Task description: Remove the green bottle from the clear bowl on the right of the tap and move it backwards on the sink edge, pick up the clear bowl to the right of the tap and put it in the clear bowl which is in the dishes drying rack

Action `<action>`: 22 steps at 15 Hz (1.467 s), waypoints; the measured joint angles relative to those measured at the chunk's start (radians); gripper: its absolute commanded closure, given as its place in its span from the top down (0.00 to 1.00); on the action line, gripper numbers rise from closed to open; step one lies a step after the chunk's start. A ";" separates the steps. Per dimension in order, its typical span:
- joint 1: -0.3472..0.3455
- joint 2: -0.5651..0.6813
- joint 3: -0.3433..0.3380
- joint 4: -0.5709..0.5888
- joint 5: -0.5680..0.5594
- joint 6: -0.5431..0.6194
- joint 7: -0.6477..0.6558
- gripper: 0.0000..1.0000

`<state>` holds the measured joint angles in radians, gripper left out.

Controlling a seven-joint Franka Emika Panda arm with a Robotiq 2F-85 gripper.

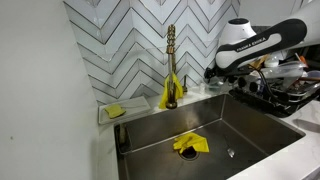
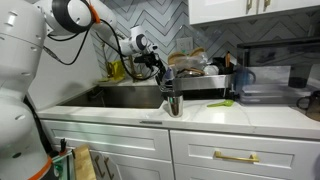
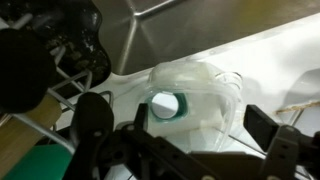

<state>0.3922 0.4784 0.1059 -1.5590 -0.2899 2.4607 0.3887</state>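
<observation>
White arm (image 2: 22,60), orange-ringed joint (image 2: 90,12), black gripper (image 3: 178,110)

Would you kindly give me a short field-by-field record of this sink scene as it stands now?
gripper: open, fingers spread, poised above the clear bowl
green bottle: inside the clear bowl, seen cap-on from above, not gripped
drying rack: right of the tap in an exterior view, arm above it
sink: holds a yellow cloth
task status: bottle not yet removed
</observation>
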 measured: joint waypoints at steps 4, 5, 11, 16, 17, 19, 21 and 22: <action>0.018 0.005 -0.012 0.018 -0.020 -0.063 -0.001 0.94; 0.022 0.007 -0.013 0.023 -0.026 -0.082 -0.001 0.95; 0.043 0.017 -0.024 0.048 -0.072 -0.108 -0.001 0.72; 0.047 0.034 -0.029 0.069 -0.078 -0.108 -0.001 0.73; 0.048 0.038 -0.031 0.072 -0.080 -0.108 -0.001 0.72; 0.050 0.044 -0.037 0.077 -0.082 -0.108 -0.001 0.65; 0.053 0.049 -0.042 0.086 -0.087 -0.109 -0.001 0.54; 0.054 0.051 -0.045 0.090 -0.088 -0.109 -0.001 0.53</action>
<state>0.4466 0.5298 0.0612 -1.4694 -0.3781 2.3521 0.3880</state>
